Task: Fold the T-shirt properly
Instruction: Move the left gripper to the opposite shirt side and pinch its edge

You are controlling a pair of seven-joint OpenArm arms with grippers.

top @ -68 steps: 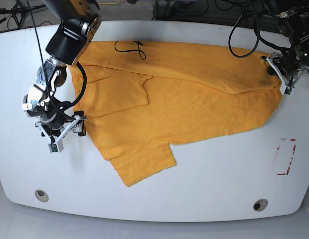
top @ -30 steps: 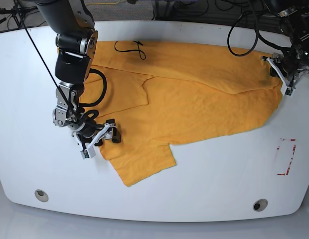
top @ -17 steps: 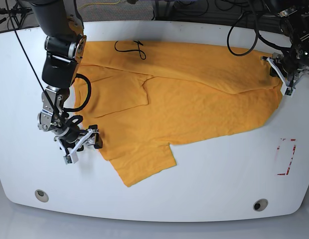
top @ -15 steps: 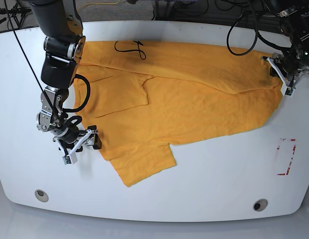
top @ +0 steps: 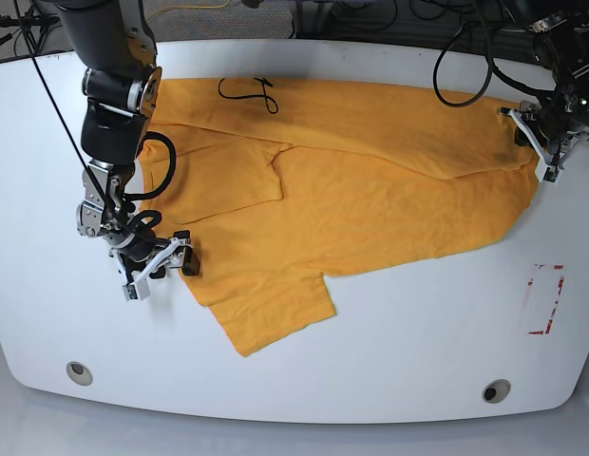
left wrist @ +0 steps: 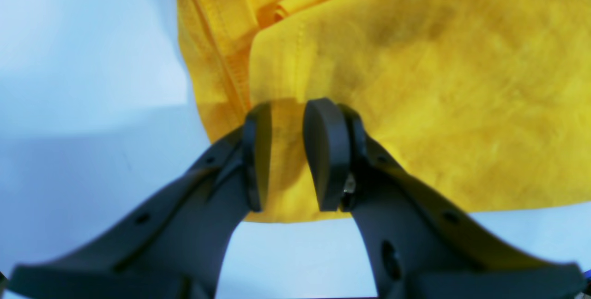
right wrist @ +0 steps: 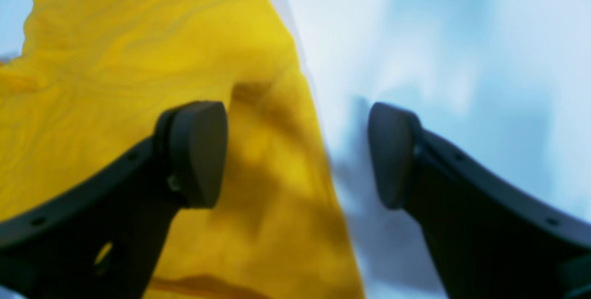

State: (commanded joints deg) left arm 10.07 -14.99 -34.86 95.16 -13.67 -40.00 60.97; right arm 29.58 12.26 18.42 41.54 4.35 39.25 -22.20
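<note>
The T-shirt [top: 351, 199] lies spread on the table [top: 399, 361]. The left gripper [left wrist: 286, 151] is partly open over it; the right gripper [right wrist: 295, 151], spread wide, straddles its edge.

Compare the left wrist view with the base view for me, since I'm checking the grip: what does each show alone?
Only the left wrist view shows the left hand partly open by a stitched hem of the T-shirt. Only the base view shows the whole table, the open right hand at the shirt's edge and black lettering. Both show the orange-yellow cloth on white.
</note>
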